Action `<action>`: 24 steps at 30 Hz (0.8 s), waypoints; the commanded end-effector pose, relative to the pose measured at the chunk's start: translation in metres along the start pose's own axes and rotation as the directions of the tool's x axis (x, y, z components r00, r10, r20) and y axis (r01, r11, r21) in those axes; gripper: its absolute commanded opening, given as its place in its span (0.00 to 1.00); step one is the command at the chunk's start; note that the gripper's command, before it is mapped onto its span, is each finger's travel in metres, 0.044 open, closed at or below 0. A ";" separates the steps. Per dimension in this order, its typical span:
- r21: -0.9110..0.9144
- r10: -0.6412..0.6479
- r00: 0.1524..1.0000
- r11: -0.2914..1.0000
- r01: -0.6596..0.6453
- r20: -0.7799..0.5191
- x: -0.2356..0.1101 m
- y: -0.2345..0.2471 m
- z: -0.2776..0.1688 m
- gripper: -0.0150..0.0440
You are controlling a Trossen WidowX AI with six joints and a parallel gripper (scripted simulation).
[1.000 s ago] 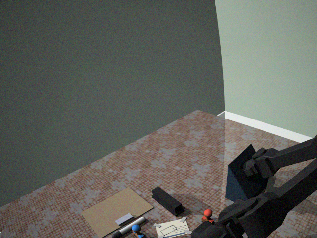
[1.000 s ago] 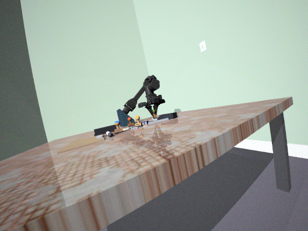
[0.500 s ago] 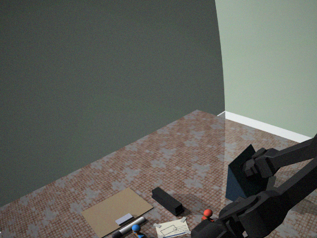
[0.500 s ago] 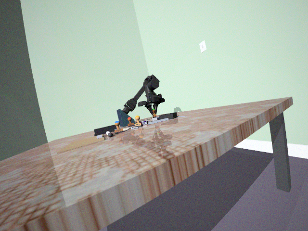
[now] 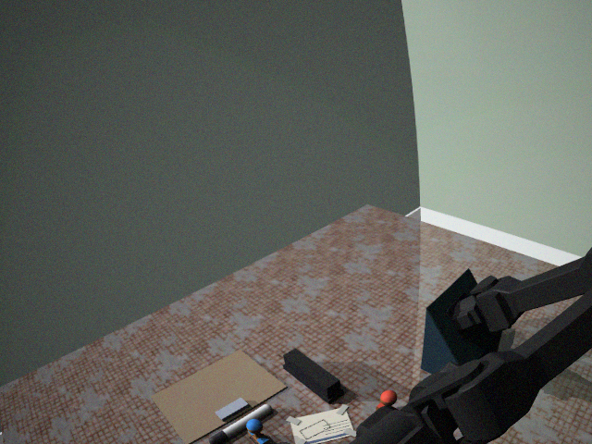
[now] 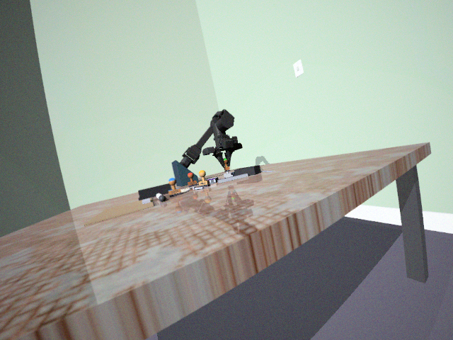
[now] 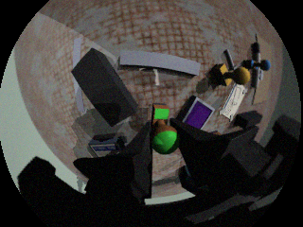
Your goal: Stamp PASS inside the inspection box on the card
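A stamp with a green knob (image 7: 165, 141) (image 6: 225, 159) and a green patch on its block is held upright between the fingertips of my gripper (image 7: 160, 123) (image 6: 226, 166). The gripper is shut on its handle, and the stamp appears a little above the bench. The purple ink pad (image 7: 198, 114) lies just right of the stamp in the wrist view. The white card (image 5: 322, 425) (image 7: 233, 101) with its outlined box lies farther right, beyond the pad. No print shows in the box. The stamp's underside is hidden.
A yellow-knobbed stamp (image 7: 239, 76) (image 6: 202, 173), a blue-knobbed stamp (image 5: 254, 425) (image 6: 172, 181) and a red-knobbed stamp (image 5: 388, 397) (image 6: 190, 176) stand around the card. A black block (image 7: 104, 87), a grey bar (image 7: 158, 63), a marker (image 5: 241, 423) and a brown board (image 5: 215, 391) also lie there.
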State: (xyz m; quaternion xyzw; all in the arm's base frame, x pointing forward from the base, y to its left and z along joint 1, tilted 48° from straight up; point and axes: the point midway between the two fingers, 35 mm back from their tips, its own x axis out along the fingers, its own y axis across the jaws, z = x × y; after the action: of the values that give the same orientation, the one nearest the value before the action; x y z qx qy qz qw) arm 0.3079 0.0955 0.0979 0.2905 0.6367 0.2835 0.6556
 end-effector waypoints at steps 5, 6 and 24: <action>-0.006 -0.004 1.000 1.000 0.004 0.001 -0.005 0.000 0.000 0.25; -0.006 -0.004 1.000 1.000 0.004 0.001 -0.005 0.000 0.000 0.25; -0.005 -0.005 1.000 1.000 0.005 0.000 -0.014 0.000 0.000 0.25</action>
State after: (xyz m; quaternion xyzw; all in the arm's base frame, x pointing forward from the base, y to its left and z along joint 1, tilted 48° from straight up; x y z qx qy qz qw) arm 0.3073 0.0868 0.1057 0.2901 0.6371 0.2830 0.6556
